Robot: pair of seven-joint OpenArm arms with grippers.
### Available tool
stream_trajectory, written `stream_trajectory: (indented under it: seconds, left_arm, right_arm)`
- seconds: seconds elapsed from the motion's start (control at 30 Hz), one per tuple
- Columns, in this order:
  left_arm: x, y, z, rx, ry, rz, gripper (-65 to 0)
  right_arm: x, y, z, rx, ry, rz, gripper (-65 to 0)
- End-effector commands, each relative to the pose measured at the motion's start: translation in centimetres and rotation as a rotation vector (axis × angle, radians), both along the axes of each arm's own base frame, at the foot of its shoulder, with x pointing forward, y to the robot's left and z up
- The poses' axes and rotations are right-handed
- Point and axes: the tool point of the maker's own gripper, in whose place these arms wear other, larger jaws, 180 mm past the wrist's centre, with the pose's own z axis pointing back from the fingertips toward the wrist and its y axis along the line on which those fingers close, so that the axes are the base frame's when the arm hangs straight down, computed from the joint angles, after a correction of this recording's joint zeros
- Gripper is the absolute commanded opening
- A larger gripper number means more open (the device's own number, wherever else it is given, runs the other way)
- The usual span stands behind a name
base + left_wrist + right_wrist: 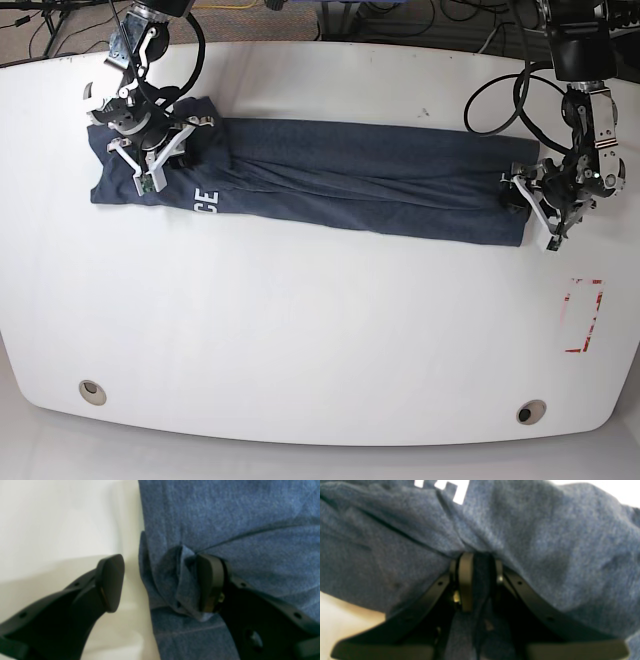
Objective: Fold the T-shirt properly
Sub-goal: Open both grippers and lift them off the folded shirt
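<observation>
Right gripper (478,580): jaws drawn close together, clamped on a pinched ridge of the T-shirt (330,185); in the right wrist view a dark fold of cloth fills the narrow gap between the two black pads, and the fabric drapes over both fingers. Just above the grip, white block lettering (458,490) shows at the top edge of that view, partly cut off. Left gripper (160,582): jaws spread wide, not clamped on anything. In the left wrist view one pad (111,582) stands over bare table, apart from the cloth; the other pad (208,582) sits on the shirt, pressed against a small bunched fold at the garment's edge. The shirt edge runs between the two pads. Base view: the right gripper (150,145) is at the shirt's end on that view's left, near the far table edge; the left gripper (535,200) is at the opposite end, on that view's right. The T-shirt lies on the white table (320,330) as a long, narrow, dark blue band stretched between the two arms, with lengthwise creases along its middle. The end under the right gripper is wider and rumpled, with white letters visible near its front edge. A red-outlined rectangle (583,315) is marked on the table near the right side of the base view, well apart from the shirt. Two round holes (92,391) sit near the table's front edge.
</observation>
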Motion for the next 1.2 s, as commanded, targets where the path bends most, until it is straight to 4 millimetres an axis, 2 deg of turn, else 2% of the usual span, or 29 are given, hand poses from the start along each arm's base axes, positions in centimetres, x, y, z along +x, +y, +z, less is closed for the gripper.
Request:
stream_trajectory:
  seconds: [0.0, 0.53, 0.77, 0.97, 1.17]
  left_arm:
    - [0.2, 1.6, 0.7, 0.052, 0.004, 0.007, -24.2]
    - [0.5, 1.1, 1.4, 0.061, -0.017, -0.014, -24.2]
    - [-0.4, 1.1, 0.9, 0.062, 0.001, -0.015, -24.2]
    - [0.3, 0.6, 3.0, 0.081, -0.066, -0.04, -24.2]
    - [0.9, 0.7, 6.2, 0.111, -0.155, -0.043, -23.9]
  right_arm:
    - [-0.2, -0.3, 0.5, -0.031, 0.004, 0.003, -54.7]
    - [0.0, -1.2, 0.9, -0.059, -0.001, 0.011, -54.7]
    - [0.7, -1.3, 1.4, -0.064, -0.021, 0.012, -54.7]
    - [1.2, -1.4, 2.5, -0.081, -0.053, 0.016, -54.7]
    - [2.4, -1.3, 5.4, -0.123, -0.136, 0.03, -54.7]
